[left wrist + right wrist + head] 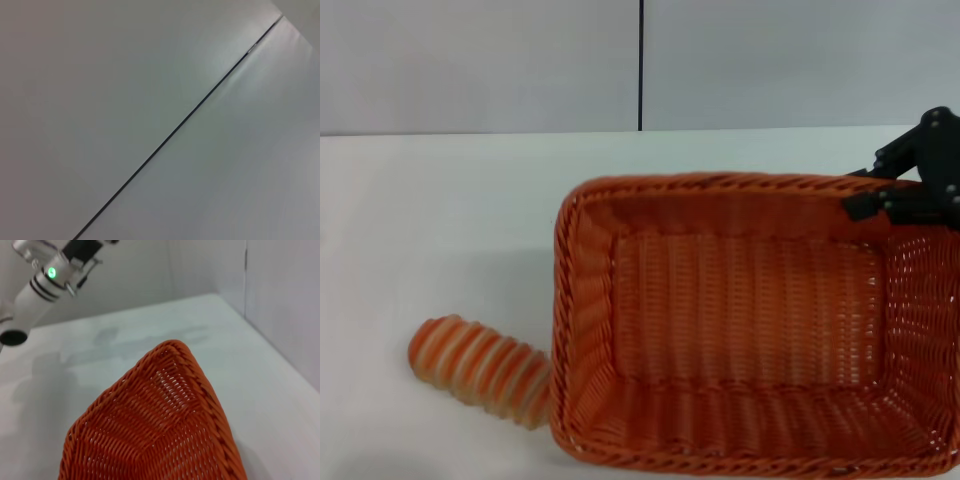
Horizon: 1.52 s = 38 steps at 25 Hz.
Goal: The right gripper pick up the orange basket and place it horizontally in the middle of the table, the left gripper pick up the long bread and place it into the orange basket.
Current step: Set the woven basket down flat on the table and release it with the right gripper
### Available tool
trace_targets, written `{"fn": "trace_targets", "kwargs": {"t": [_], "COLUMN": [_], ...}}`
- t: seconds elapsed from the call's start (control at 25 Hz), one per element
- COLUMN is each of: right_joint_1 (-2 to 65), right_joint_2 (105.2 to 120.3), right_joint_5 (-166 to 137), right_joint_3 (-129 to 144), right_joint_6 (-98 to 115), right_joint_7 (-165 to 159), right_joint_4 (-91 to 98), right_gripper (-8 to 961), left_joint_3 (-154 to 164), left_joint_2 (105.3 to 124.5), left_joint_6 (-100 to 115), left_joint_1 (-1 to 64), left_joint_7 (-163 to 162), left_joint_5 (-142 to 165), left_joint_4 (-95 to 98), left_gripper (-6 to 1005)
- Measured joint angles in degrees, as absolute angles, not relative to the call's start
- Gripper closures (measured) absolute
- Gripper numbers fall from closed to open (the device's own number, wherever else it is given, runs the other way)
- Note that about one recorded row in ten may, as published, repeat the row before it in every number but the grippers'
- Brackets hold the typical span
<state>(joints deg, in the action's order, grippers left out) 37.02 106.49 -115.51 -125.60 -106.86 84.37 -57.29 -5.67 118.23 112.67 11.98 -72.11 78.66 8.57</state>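
We start w/ the plain white flat tabletop [440, 230], which carries the bread. Next is the large rectangular woven orange wicker basket [740, 320] w/ braided rim and slanted open-weave sides; it is to the robot's right of centre, long side across our view, running past the near and right edges of the head view. We judge it light but bulky, fairly stiff, w/ a rough weave that shouldn't slip; the braided rim is the obvious place to pinch, though a one-corner hold will likely let it tilt or swing.

The black right gripper [900, 200] is at the basket's far right corner, on the rim. Its jaws look closed on the rim there, but the contact is partly hidden, so we can't be fully sure.

Smallest is the oblong long bread [480, 370], pale tan w/ orange-brown crosswise ridges, lying on the table at the basket's near left corner, its end touching or just beside the wall. We judge it light, prob soft, best taken across its middle, gently.

The left gripper is out of view; the white arm [35, 287] w/ a green light shows far off in the right wrist view, so we can't tell its jaws
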Motion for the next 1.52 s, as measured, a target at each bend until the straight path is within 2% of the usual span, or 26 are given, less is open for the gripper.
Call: {"fn": "trace_targets", "kwargs": {"t": [0.6, 1.04, 1.44, 1.52], "right_joint_1": [40.96, 41.87, 44.33, 44.60], "right_joint_2": [106.17, 107.11, 109.86, 110.40], "right_joint_5": [-121.58, -121.44, -121.70, -121.77], "right_joint_3": [-125.60, -125.60, -125.51, -125.34], "right_joint_6": [-105.48, -100.30, -98.08, -97.54], "right_joint_7": [89.84, 92.80, 93.48, 93.49], "right_joint_4": [-53.83, -52.09, -50.65, -50.67], "right_gripper": [791, 790, 759, 693], "left_joint_3": [-2.24, -1.25, -1.06, -0.87], "left_joint_2": [118.37, 118.40, 118.26, 118.23], "left_joint_6": [112.71, 112.62, 111.85, 111.77], "left_joint_1": [11.67, 11.93, 12.12, 12.16], "left_joint_7": [-69.16, -68.29, -67.67, -67.67], "left_joint_5": [78.66, 78.66, 78.72, 78.73], "left_joint_4": [5.59, 4.65, 4.56, 4.57], "left_gripper": [208, 211, 214, 214]}}
